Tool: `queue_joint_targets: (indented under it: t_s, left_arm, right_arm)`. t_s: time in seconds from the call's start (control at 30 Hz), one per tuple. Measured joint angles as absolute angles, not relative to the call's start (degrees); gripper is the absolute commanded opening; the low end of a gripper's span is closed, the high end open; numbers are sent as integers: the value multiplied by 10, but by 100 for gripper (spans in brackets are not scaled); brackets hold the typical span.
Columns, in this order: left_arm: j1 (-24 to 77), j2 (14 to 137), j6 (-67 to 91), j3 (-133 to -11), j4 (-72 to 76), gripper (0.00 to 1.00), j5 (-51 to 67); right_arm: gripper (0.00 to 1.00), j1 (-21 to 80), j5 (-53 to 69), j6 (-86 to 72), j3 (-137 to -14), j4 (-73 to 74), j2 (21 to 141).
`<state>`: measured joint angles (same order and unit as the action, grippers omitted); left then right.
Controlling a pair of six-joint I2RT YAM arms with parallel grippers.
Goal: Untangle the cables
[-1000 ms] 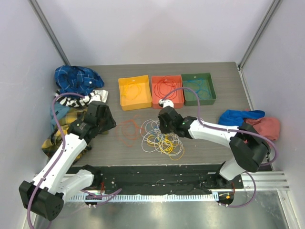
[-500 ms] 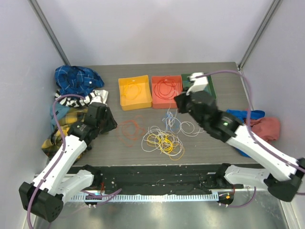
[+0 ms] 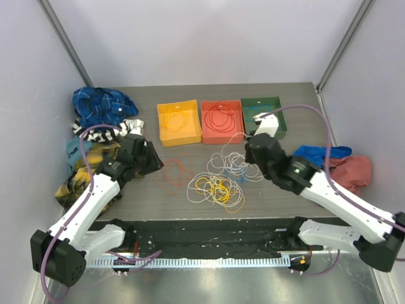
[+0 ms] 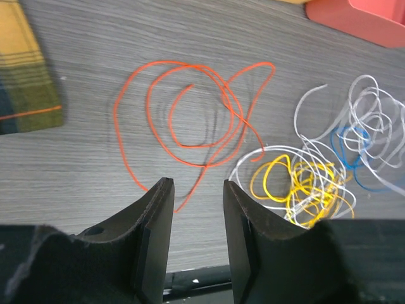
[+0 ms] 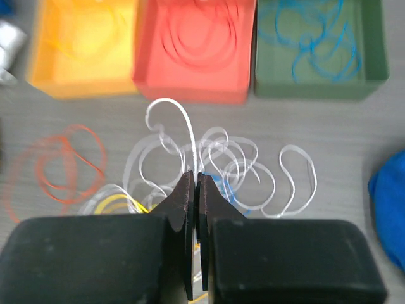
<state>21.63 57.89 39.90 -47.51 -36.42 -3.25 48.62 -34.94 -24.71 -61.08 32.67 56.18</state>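
My right gripper (image 5: 194,182) has its jaws pressed together on a white cable (image 5: 167,101). The pinched strand arcs up out of the tips toward the trays, while the other white loops (image 5: 223,155) lie spread on the grey table (image 3: 304,120) just beneath it. From overhead, that arm reaches in over the right side of the tangle, which sits mid-table in front of the three trays. My left gripper (image 4: 195,190) has its jaws spread with nothing between them. It hangs just over the near edge of the orange cable (image 4: 229,104), which lies by itself in loose rings, left of the main heap. To the right of that in the left wrist view, the yellow cables (image 4: 297,183) are bunched together and overlapped by white loops, with a blue strand (image 4: 351,136) caught among the white ones farther right. Along the far side, the yellow tray (image 5: 82,88) holds a faint yellow loop, though the view is too blurred for me to say more. The red tray (image 5: 190,94) holds a coiled red cable (image 5: 199,38), and the green tray (image 5: 316,90) holds blue cables (image 5: 316,44). A yellow plaid cloth (image 4: 25,82) lies beside the orange rings without touching them, a blue plaid cloth (image 3: 101,104) is heaped at the far left, and a blue cloth (image 3: 313,154) and a pink cloth (image 3: 354,168) lie at the right edge.
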Motion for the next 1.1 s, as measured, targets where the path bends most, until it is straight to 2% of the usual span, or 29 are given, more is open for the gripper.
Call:
queue_joint_targets:
  t_s: [0.07,0.1,0.13,0.23,0.33,0.47,0.57,0.7,1.1]
  left_arm:
    - [216,579,399,-472,-358,41,-12]
    - [216,579,399,-471,-355,41,-4]
    - [216,579,399,-469,-350,41,7]
    - [216,577,397,-461,-338,42,33]
    - [217,569,395,-450,-327,43,53]
    - [217,564,389,-440,-321,43,63]
    - [217,564,387,-438,-317,43,67]
    - [217,564,385,-438,-312,43,69]
    - [217,552,384,-438,-322,44,34]
  right_arm:
    - [1,486,-348,-261,-588,330,600]
    - [6,486,-347,-267,-580,332,616]
    - [23,486,-345,-273,-571,335,629]
    - [52,486,-340,-291,-557,344,648]
    - [64,486,-329,-302,-556,346,644]
    - [65,491,-293,-304,-556,327,623]
    - [61,507,-266,-305,-556,314,626]
    - [58,538,-235,-310,-547,291,656]
    - [57,631,-215,-303,-540,251,755]
